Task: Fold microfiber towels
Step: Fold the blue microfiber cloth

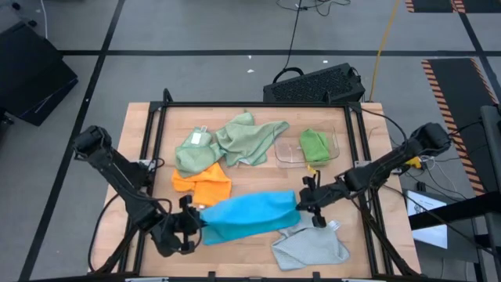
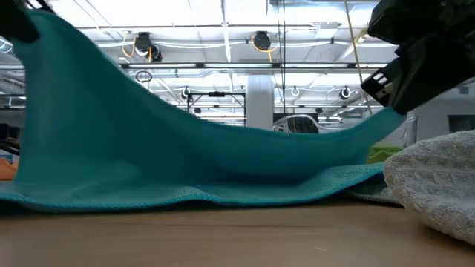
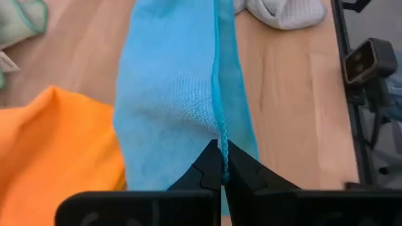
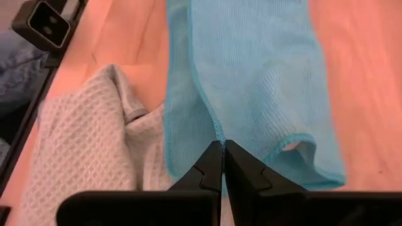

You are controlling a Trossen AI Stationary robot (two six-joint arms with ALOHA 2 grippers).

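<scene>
The bright blue towel (image 1: 250,215) stretches between my two grippers near the table's front, sagging to the table in its middle (image 2: 193,178). My left gripper (image 1: 197,219) is shut on its left end, my right gripper (image 1: 301,202) on its right end. The orange towel (image 1: 203,184) lies on the table just behind the left end. The light grey towel (image 1: 311,247) lies crumpled at the front right. Two pale sage towels (image 1: 227,141) lie at the back. The bright green towel (image 1: 315,145) lies in the clear tray (image 1: 288,153). My left gripper pinches the blue towel's stitched edge (image 3: 220,135) at its left end between its two fingertips, coming slantwise down from the table's left. That end is lifted; the towel runs away from the fingers, folded lengthwise, and sags. My right gripper pinches the blue towel's stitched edge (image 4: 217,133) at its right end between its two fingertips, coming slantwise down from the table's right. That end is lifted, with a corner (image 4: 301,150) hanging beside the fingers over the table.
A black keyboard-like device (image 1: 313,84) sits beyond the table's far edge. Black frame rails (image 1: 156,141) run along the table's sides. A camera (image 3: 367,59) stands at the table's front edge. Bare wood shows at the front left (image 1: 235,254).
</scene>
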